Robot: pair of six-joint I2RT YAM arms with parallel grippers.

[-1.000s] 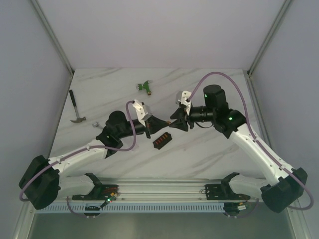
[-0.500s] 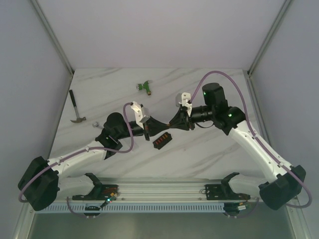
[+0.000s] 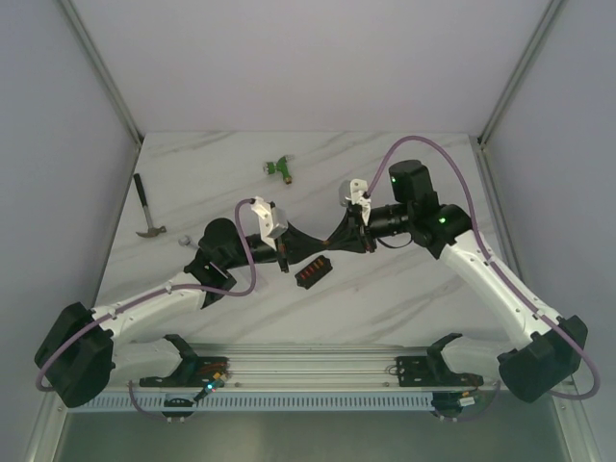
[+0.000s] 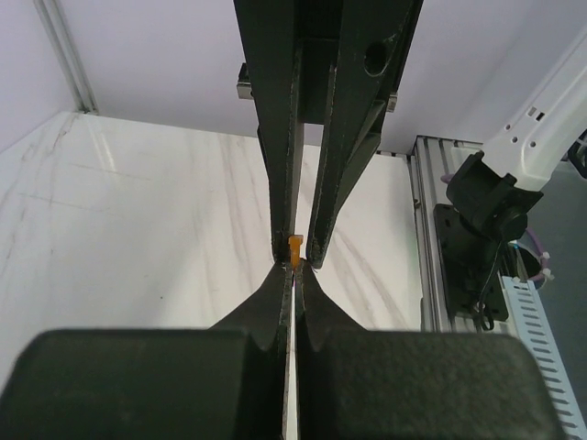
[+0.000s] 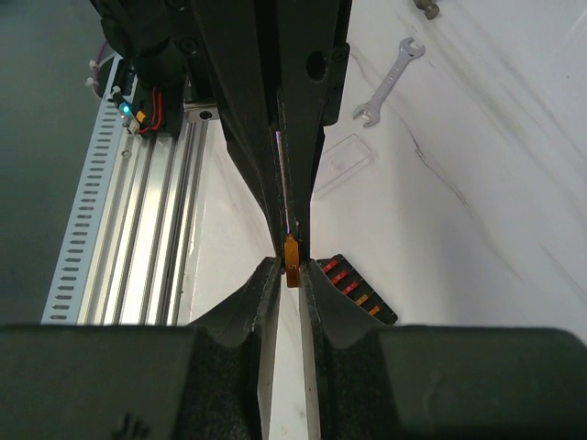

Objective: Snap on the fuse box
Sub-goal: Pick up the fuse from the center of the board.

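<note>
Top view: my two grippers meet tip to tip at frame centre, above a white marble-look table (image 3: 414, 183).

My left gripper (image 3: 314, 242): jaws pressed flat together, no gap. A small orange piece (image 4: 294, 246) sits right at their tip; can't tell if they pinch it.

My right gripper (image 3: 333, 238): jaws nearly closed, flanking the small orange piece & apparently touching both its sides.

The fuse box (image 3: 313, 271), a black block w/ a row of red-orange spots, lies flat on the table just below the tips in frame, untouched. Bare tabletop shows to its right.

Upper centre: green T-shaped connector (image 3: 280, 166). Left edge: hammer (image 3: 146, 214). Right wrist view, upper right: clear flat plastic piece (image 5: 341, 163) & metal wrench (image 5: 390, 81). Ribbed aluminium rail (image 3: 308, 367) runs along the bottom edge.
</note>
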